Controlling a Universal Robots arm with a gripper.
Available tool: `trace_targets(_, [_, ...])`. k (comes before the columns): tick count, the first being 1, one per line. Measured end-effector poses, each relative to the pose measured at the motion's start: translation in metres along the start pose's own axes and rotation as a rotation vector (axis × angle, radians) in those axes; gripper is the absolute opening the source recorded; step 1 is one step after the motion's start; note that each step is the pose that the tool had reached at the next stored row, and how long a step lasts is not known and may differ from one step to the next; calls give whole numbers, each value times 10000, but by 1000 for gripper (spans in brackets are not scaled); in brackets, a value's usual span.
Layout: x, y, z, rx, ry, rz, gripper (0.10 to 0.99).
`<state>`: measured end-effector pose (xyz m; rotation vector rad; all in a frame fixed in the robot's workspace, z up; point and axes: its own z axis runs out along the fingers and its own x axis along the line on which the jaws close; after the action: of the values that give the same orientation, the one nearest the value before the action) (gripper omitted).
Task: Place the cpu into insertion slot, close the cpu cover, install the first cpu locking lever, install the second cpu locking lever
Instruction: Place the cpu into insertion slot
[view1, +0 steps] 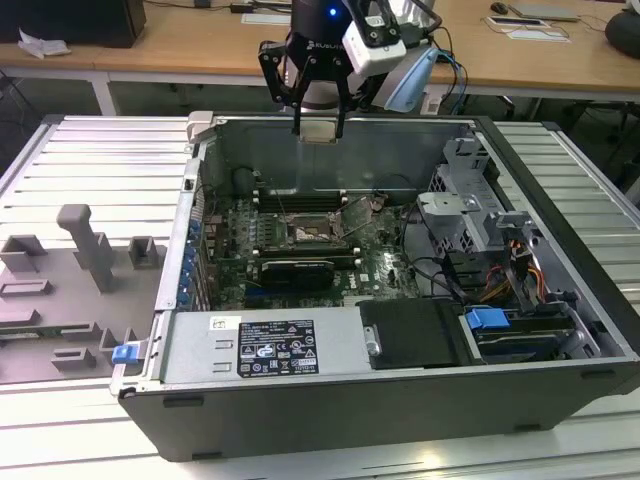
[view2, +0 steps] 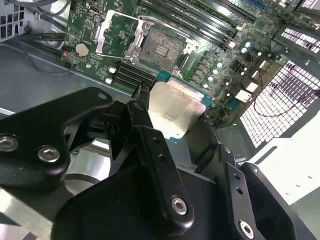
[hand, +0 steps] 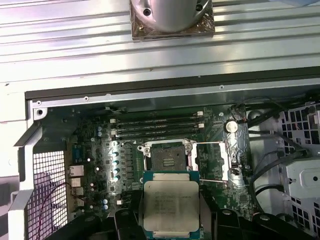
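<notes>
the gripper (view1: 320, 131) is pinched shut on the cpu (hand: 171, 204), holding it by two sides with its shiny top showing, up in the air over the open computer case (view1: 330, 420). the insertion slot (hand: 169, 159) sits bare on the green board (hand: 95, 145) down below the cpu, well apart from it. the cpu cover (hand: 214, 161) is flipped open, just beside the slot.
</notes>
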<state>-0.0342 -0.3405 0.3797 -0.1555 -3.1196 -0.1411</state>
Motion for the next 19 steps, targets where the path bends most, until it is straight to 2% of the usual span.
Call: trace_targets(19, [0,0,0,-23,-104,1163,537])
